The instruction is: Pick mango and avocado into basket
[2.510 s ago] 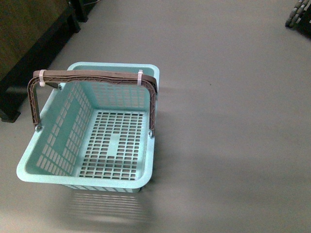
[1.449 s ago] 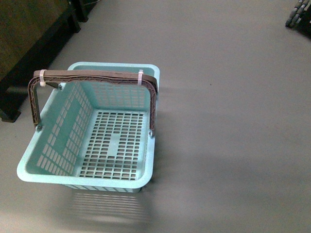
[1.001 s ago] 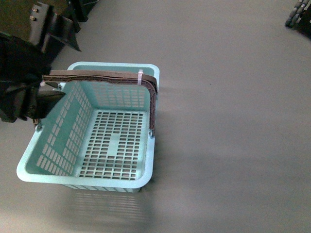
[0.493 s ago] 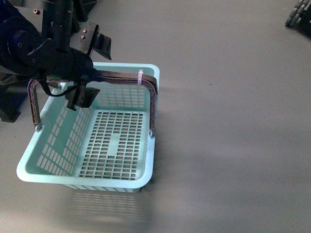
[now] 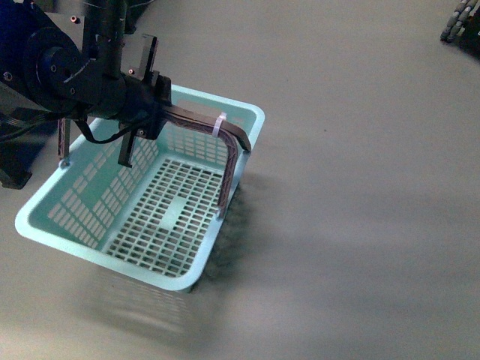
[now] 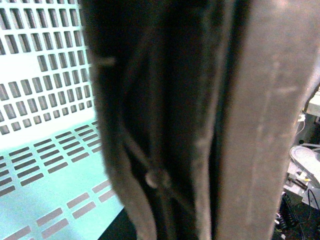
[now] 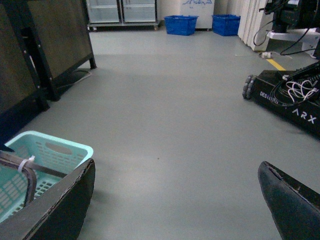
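Observation:
The light teal basket (image 5: 250,121) hangs tilted above the grey floor, empty inside. My left gripper (image 5: 147,111) is shut on its brown handle (image 5: 196,118), near the handle's middle. In the left wrist view that handle (image 6: 260,125) fills most of the picture, blurred and very close, with the basket's slotted wall (image 6: 45,75) behind it. My right gripper (image 7: 177,167) is open with only bare floor between its fingers; a corner of the basket (image 7: 55,147) shows beside it. The mango and the avocado are out of view.
A dark cabinet (image 7: 55,40) on black legs stands along the left side, with its base (image 5: 11,169) near the basket. Another wheeled robot base (image 7: 285,100) sits at the right. Blue bins (image 7: 181,24) stand far back.
My left arm came in from the left and shut on the handle. The basket has since risen off the floor, tilted and swung round, its far corner now further right.

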